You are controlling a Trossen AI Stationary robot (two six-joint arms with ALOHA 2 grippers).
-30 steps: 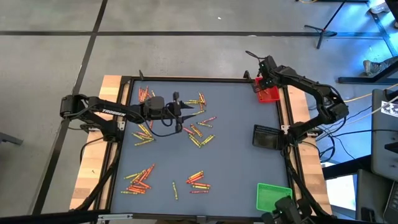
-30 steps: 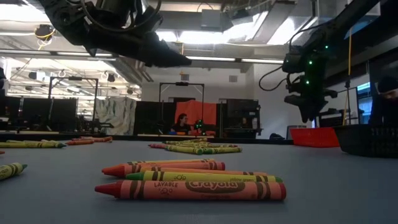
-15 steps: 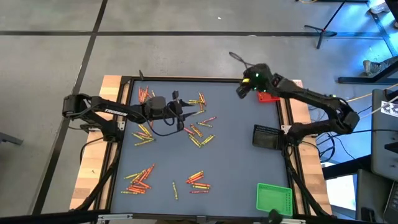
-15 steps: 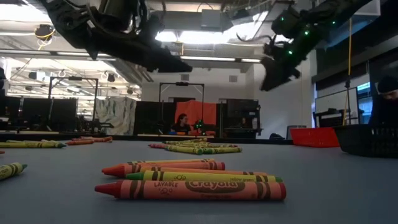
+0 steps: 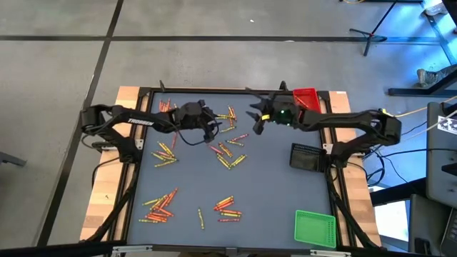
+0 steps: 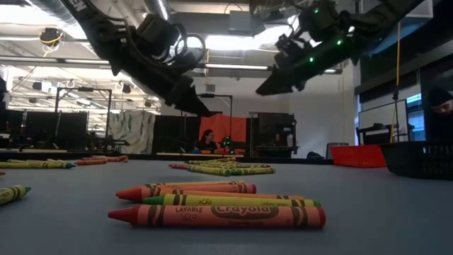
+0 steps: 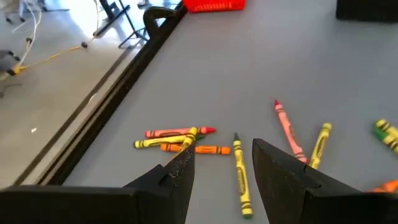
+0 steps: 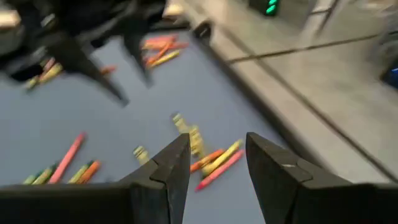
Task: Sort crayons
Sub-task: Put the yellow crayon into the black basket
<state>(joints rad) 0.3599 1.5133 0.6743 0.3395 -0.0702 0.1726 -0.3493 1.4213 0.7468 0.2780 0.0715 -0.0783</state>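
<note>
Low view: red crayon (image 6: pixel 216 215) labelled "Crayola", "LAVABLE"; left hand (image 7: pixel 221 163) and right hand (image 8: pixel 216 155) released, empty.

The floor (image 5: pixel 214 57) around the counter (image 5: pixel 271 200) is grey concrete, divided by dark seam lines. A black stand (image 5: pixel 375 32) rests on the floor beyond the counter's far right corner. Cables (image 5: pixel 421 111) run across the floor on the right side. In the low view, bright ceiling light panels (image 6: pixel 233 42) illuminate the room. A person (image 6: pixel 207 142) sits in front of an orange-red panel (image 6: pixel 230 131) at the far wall.
</note>
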